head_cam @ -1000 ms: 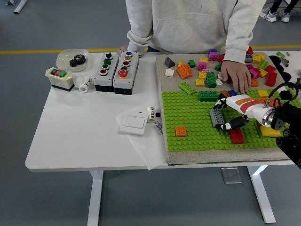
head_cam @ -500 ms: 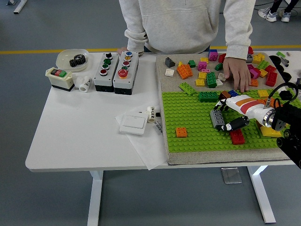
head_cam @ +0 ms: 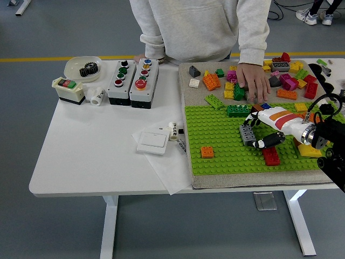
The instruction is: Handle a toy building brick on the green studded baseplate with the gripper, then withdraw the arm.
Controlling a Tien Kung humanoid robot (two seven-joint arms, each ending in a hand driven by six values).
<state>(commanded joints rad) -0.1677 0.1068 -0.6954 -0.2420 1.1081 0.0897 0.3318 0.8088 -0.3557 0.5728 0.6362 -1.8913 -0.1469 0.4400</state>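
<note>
Fingers of the right hand grip a grey brick on the green baseplate; no writing legible.

I work in a robotics test lab: grey hall floor with a yellow line, a white height-adjustable table, grey push-button control boxes and a white wall switch as test pieces.

No readable text anywhere. Dark marks on small white cylinder beside wall switch too blurred to read. Coloured buttons on control boxes unlabelled, as far as visible.
</note>
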